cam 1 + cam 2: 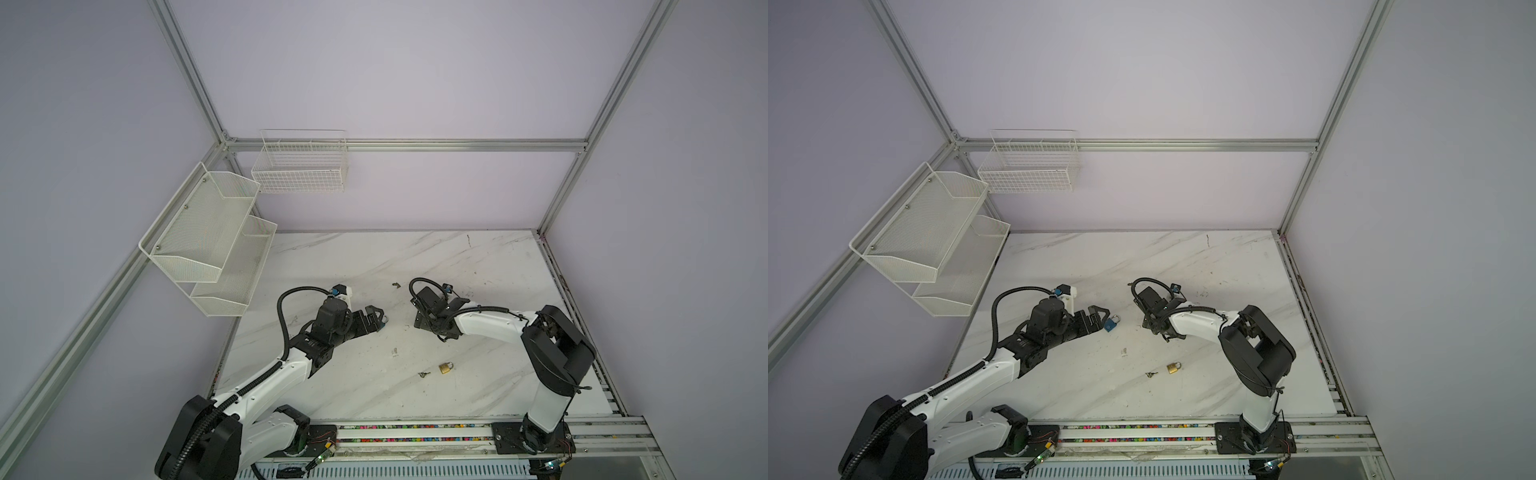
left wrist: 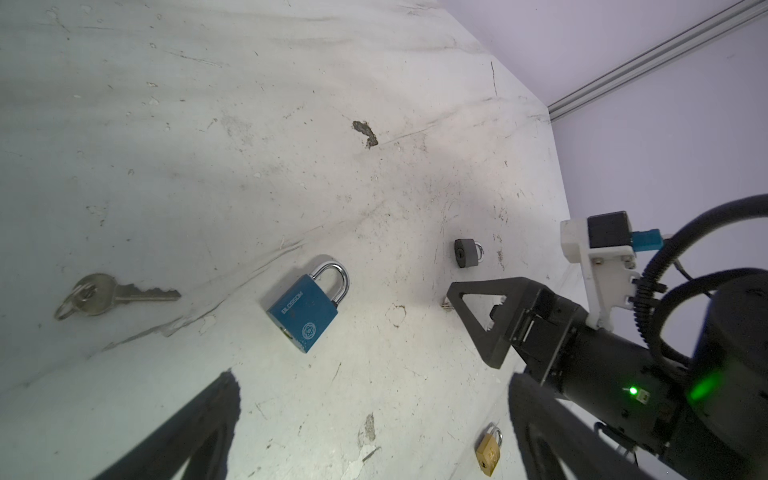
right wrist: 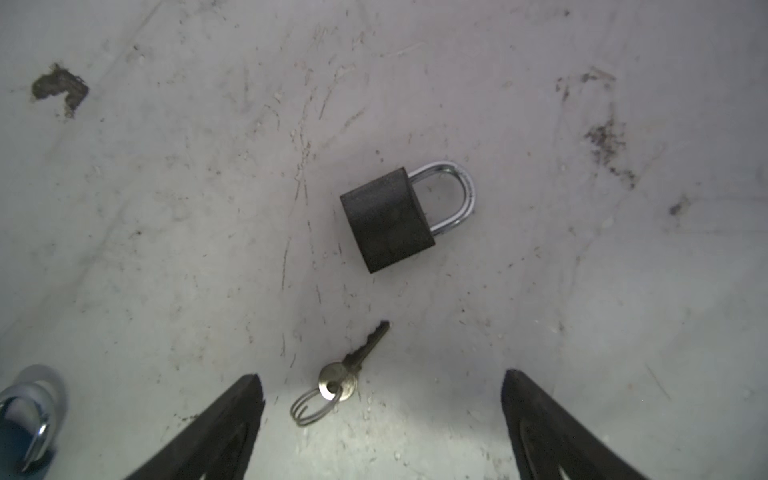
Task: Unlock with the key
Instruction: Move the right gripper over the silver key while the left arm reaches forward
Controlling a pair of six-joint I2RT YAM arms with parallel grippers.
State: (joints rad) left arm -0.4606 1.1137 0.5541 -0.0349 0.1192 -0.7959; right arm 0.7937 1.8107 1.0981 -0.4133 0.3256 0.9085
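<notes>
In a top view, the left gripper (image 1: pixel 1104 319) is spread wide, right next to the blue padlock (image 1: pixel 1111 325) on the desk (image 1: pixel 1204 266). Left wrist: a silver key (image 2: pixel 104 293) is laid flat near that padlock, nothing gripped. Right wrist: the right gripper (image 3: pixel 380 376) is held wide and empty, a ringed key (image 3: pixel 353 365) is seen between its fingers (image 3: pixel 232 415), black padlock (image 3: pixel 388 220) close by.
</notes>
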